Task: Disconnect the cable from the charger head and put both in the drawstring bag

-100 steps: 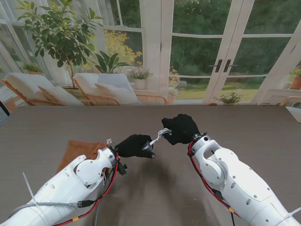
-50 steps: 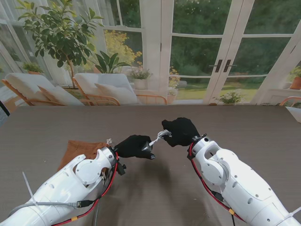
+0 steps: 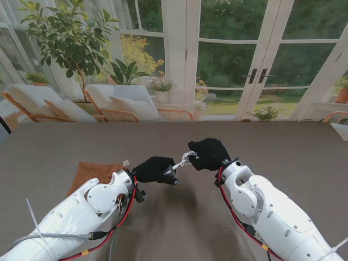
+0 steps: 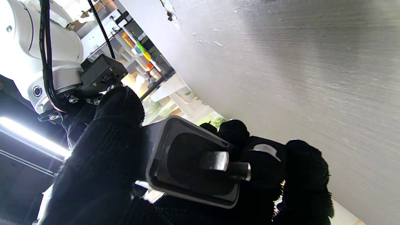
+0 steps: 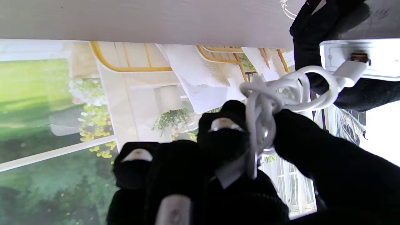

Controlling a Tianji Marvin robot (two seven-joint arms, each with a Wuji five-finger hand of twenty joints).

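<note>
Both black-gloved hands hang over the middle of the grey tabletop (image 3: pixel 65 144), close together near the centre of the stand's frame. The left hand (image 3: pixel 154 169) is clenched around the charger head (image 3: pixel 171 172), whose dark body pokes out just past the fingertips; in the left wrist view the charger head (image 4: pixel 190 162) fills the lower middle of the frame, its prong face turned to the camera with two metal prongs standing out of a recessed dark panel, and gloved fingers (image 4: pixel 103 156) wrapped around its sides. The right hand (image 3: pixel 209 153), a little higher and to the right in the stand's frame, grips a bunched coil of white cable (image 3: pixel 185 158) that spans the short gap between the two hands. In the right wrist view the cable (image 5: pixel 268 103) is looped and knotted between the thumb and the fingers (image 5: pixel 223 137), and its white plug (image 5: pixel 348 73) sits at the port of the charger's pale face (image 5: pixel 359 59) in the upper right of that frame; I cannot tell whether the plug is fully seated or partly drawn out. The brown drawstring bag (image 3: pixel 92 174) lies flat on the tabletop at the lower left of the stand's frame, partly covered by the left forearm, with its pale cord end showing near the wrist.
</note>
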